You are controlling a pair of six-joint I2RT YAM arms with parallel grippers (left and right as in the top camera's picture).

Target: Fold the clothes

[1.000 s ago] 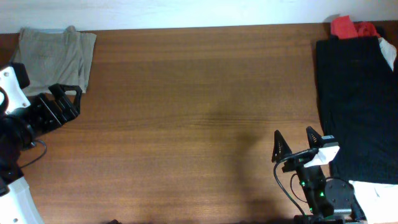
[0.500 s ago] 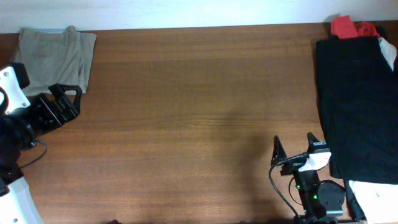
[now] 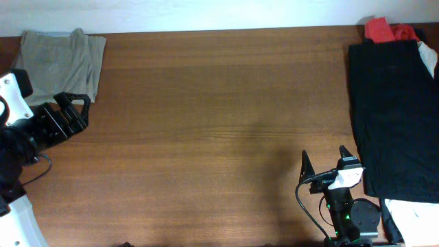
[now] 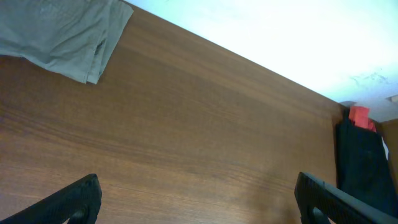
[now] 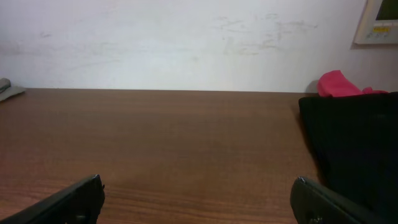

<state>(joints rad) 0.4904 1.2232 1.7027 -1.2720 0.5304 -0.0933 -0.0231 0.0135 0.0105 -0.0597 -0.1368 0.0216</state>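
Three garments lie on the bench [image 3: 219,103], one of each colour. One pair of khaki shorts [image 3: 60,63] sits folded flat at the far left corner, its edges roughly square to the bench edge. One black garment [image 3: 394,116] is spread long over the right end, reaching from the far edge towards the near one. One red garment [image 3: 384,29] is bunched at the far right corner, touching the black one's far end. A bit of white cloth [image 3: 430,60] shows at the black garment's right side.

Two arms are in view, each ending in one hand. The left hand [image 3: 77,112] is high above the bench, clear of the shorts, its two fingers spread wide with nothing between them; from its own camera the shorts [image 4: 59,34] lie apart from the fingers [image 4: 78,199]. The right hand [image 3: 324,159] is near the front edge, just left of the black garment, also spread wide and holding nothing.

Dark brown wood grain runs lengthwise along the bench top. Behind it stands one plain whitish wall [image 5: 186,43], faintly scuffed, with one pale wall plate [image 5: 379,22] at its upper right
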